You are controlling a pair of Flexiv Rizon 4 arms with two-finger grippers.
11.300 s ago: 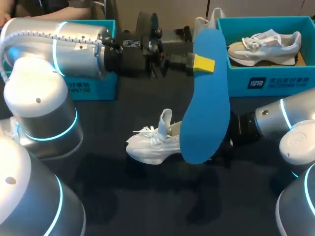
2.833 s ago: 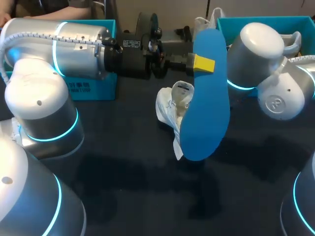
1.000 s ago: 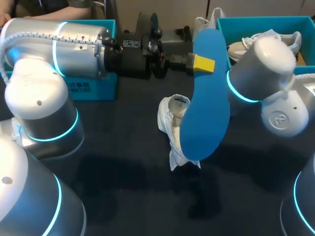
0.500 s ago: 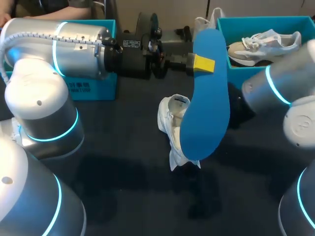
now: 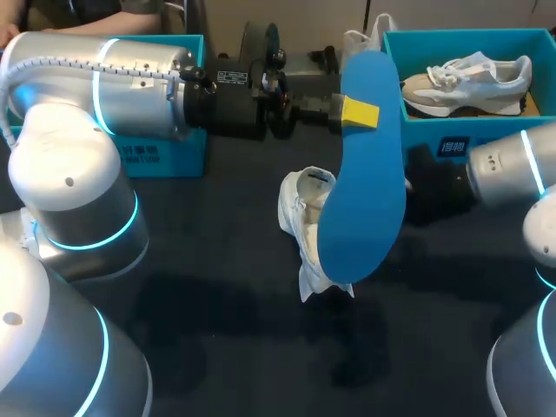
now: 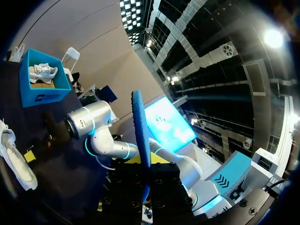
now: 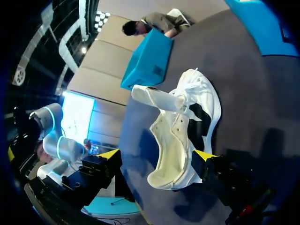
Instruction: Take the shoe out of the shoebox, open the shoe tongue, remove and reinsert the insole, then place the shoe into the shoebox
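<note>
My left gripper (image 5: 358, 113) is held high over the table's middle, shut on one end of a blue insole (image 5: 363, 191) that is held out flat. In the left wrist view the insole (image 6: 140, 126) stands edge-on out of the left gripper (image 6: 146, 165). Behind the insole a white shoe (image 5: 302, 217) lies on the dark table, its tongue pulled out and its lower part hidden. My right gripper (image 5: 417, 187) sits low to the shoe's right. In the right wrist view the right gripper (image 7: 157, 154) is open wide, with the shoe (image 7: 185, 126) just ahead of its fingertips, opening toward it.
A blue shoebox (image 5: 486, 143) at the back right holds another pale shoe (image 5: 469, 78). A second blue box (image 5: 165, 152) stands at the back left behind my left arm. A white bag (image 5: 360, 39) sits at the far edge.
My right arm has risen and turned, and its gripper has opened wider. The shoe, the insole and my left arm have stayed put.
</note>
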